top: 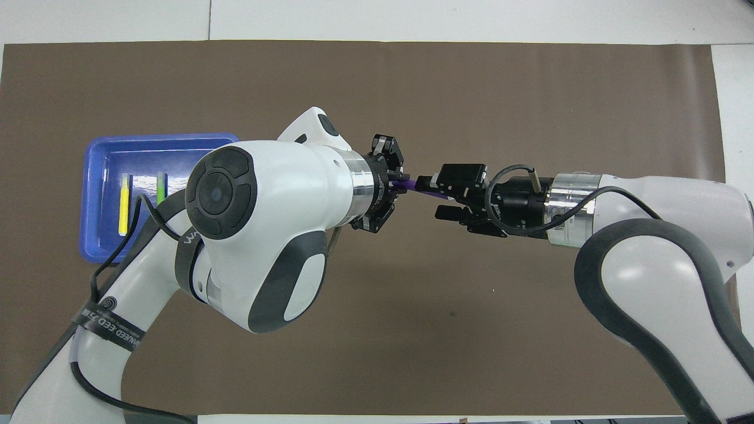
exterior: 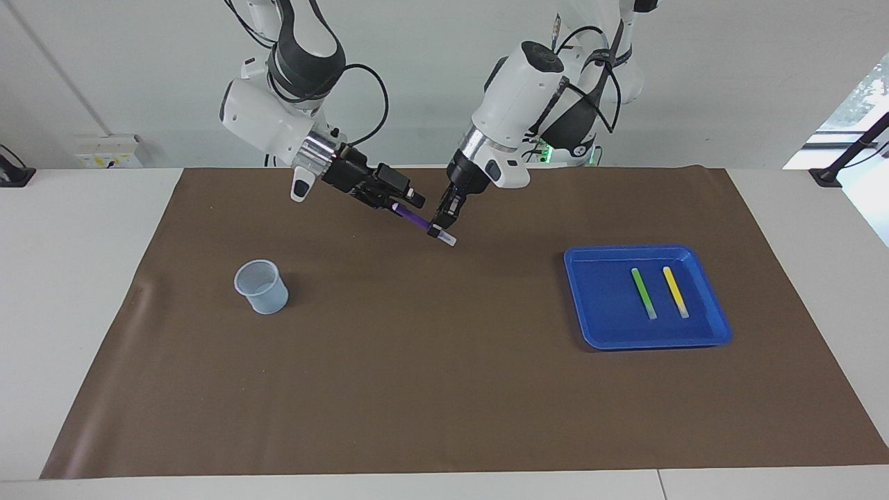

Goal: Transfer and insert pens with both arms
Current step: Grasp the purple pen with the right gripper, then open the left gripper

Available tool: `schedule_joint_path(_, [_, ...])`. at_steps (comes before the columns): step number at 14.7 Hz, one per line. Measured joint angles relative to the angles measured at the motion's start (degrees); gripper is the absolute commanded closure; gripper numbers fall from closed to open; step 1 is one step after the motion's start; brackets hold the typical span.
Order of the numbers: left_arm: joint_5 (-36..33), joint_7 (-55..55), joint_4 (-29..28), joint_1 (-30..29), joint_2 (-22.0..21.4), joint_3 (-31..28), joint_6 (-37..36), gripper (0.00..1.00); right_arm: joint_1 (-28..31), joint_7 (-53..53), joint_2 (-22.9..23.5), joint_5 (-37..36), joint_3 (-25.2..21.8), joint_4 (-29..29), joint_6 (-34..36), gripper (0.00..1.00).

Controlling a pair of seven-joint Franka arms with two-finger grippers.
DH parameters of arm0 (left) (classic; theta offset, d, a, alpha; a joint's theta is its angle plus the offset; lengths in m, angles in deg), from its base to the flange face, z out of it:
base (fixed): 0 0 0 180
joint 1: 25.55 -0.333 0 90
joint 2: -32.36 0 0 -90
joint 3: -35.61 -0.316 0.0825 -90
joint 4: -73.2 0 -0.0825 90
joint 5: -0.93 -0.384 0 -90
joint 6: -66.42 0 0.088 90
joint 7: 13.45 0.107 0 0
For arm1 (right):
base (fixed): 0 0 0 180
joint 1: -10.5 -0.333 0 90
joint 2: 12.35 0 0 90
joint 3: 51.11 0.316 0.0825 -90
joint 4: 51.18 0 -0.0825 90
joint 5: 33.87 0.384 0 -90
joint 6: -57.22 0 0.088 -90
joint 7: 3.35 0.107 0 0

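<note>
My left gripper [exterior: 442,228] is shut on the purple pen [exterior: 417,218] near its pale cap end and holds it slantwise in the air over the mat's middle. The pen's other end reaches in between the fingers of my right gripper [exterior: 410,203], which still stand apart around it. From overhead, the purple pen [top: 406,186] bridges the left gripper [top: 397,187] and the right gripper [top: 433,196], lying close to one right finger. The green pen [exterior: 644,293] and the yellow pen [exterior: 675,292] lie side by side in the blue tray [exterior: 597,326].
A pale blue cup [exterior: 262,286] stands upright on the brown mat [exterior: 444,389] toward the right arm's end. The blue tray [top: 97,247] sits toward the left arm's end. In the overhead view the arms cover much of the mat.
</note>
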Motion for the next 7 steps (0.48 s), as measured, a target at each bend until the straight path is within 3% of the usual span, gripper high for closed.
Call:
schedule_joint_path(3, [0.0,0.0,-0.35,0.04,0.0,-0.02,-0.02,1.0,0.19,-0.07,0.0,0.0,-0.16,-0.15,0.0,0.23])
schedule_joint_path(7, [0.0,0.01,-0.6,0.06,0.0,-0.01,-0.03,1.0,0.2,-0.12,0.0,0.0,-0.23,-0.17,0.0,0.35])
